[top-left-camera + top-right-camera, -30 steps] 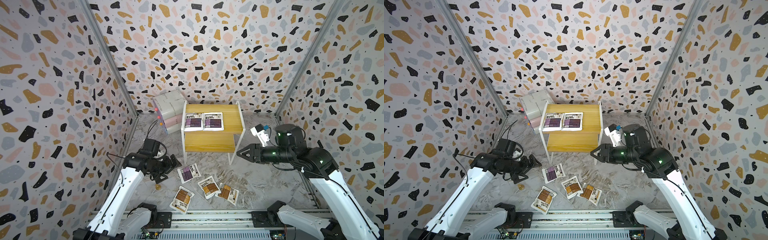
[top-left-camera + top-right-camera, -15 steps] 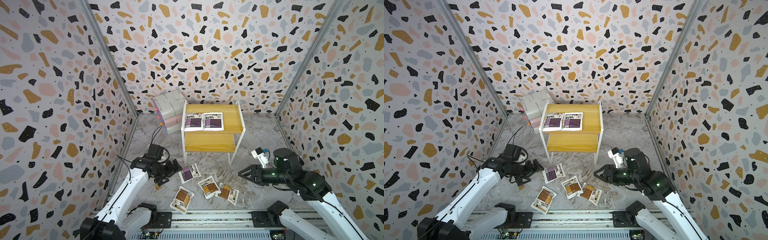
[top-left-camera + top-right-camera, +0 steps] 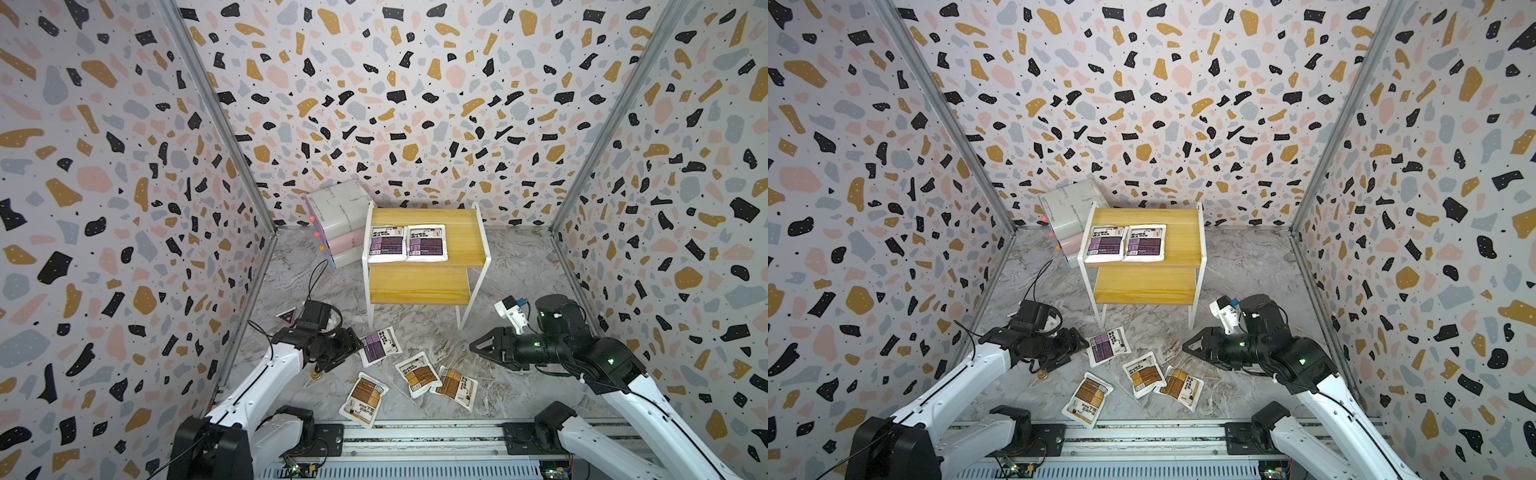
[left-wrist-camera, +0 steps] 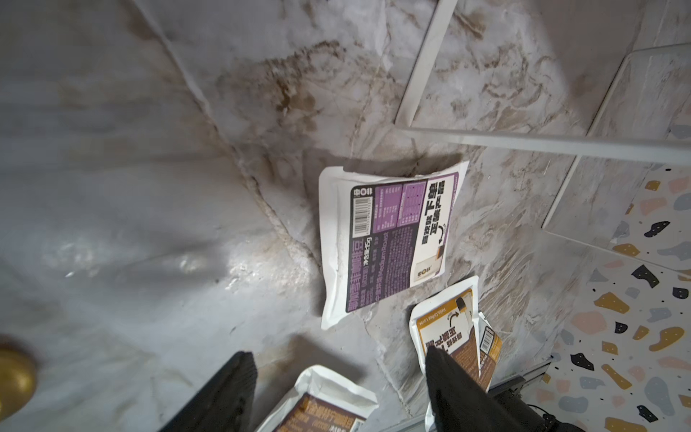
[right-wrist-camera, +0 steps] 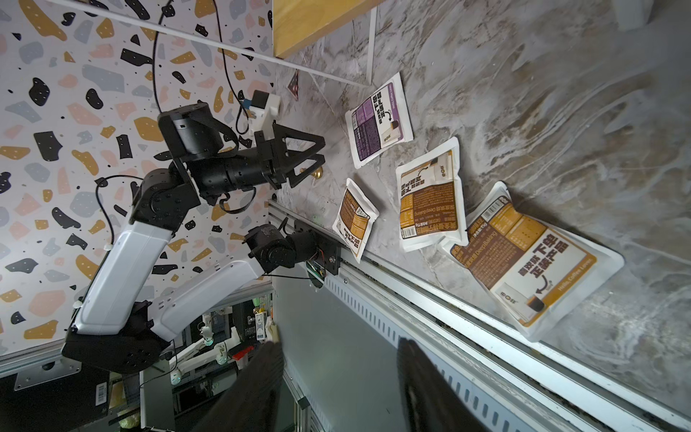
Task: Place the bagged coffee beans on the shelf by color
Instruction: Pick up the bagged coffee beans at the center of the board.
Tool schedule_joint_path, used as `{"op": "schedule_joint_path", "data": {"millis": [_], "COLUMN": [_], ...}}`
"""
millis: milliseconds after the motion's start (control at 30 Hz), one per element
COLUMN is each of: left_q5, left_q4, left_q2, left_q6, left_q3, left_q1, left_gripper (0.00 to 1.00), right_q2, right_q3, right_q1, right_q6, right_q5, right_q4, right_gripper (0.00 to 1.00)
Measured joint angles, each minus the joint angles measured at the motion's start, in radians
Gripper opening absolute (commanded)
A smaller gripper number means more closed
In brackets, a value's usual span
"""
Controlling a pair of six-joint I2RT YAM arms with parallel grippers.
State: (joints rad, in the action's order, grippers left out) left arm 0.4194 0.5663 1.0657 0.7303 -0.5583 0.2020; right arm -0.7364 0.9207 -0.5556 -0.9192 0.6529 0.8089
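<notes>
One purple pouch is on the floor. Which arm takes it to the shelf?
Left. The left gripper hangs open right beside the purple pouch, which sits mid-frame in its wrist view. The right gripper, also open, sits farther off, nearer the brown pouches.

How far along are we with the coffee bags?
Done: two purple bags lie on the shelf's upper board. In hand: nothing; the left gripper, jaws apart, is beside the third purple bag on the floor. Left: that bag and three brown bags; lower board bare.
</notes>
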Motion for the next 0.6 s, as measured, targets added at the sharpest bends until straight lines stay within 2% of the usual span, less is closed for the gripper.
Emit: {"op": "schedule_joint_path", "data": {"millis": [233, 400, 600], "left_q5": [0.027, 0.042, 0.048], "left_q4": [-0.135, -0.229, -0.3], "left_q2": [0.081, 0.166, 0.184], "left_q6": [0.019, 0.026, 0.037], "left_q3": [0.044, 0.05, 0.083], "left_q1": [0.0, 0.0, 0.0], "left_gripper": [0.61, 0.58, 0.52], "right_q2": [0.002, 0.002, -0.011], "right_q3": [-0.008, -0.015, -0.017], "right_q1": [0.0, 0.0, 0.0], "right_q6": [-0.012, -0.021, -0.024], "right_q5": [0.008, 0.01, 0.01], "right_q4": [-0.002, -0.005, -0.011], "right_gripper": [0.54, 0.55, 0.54]}}
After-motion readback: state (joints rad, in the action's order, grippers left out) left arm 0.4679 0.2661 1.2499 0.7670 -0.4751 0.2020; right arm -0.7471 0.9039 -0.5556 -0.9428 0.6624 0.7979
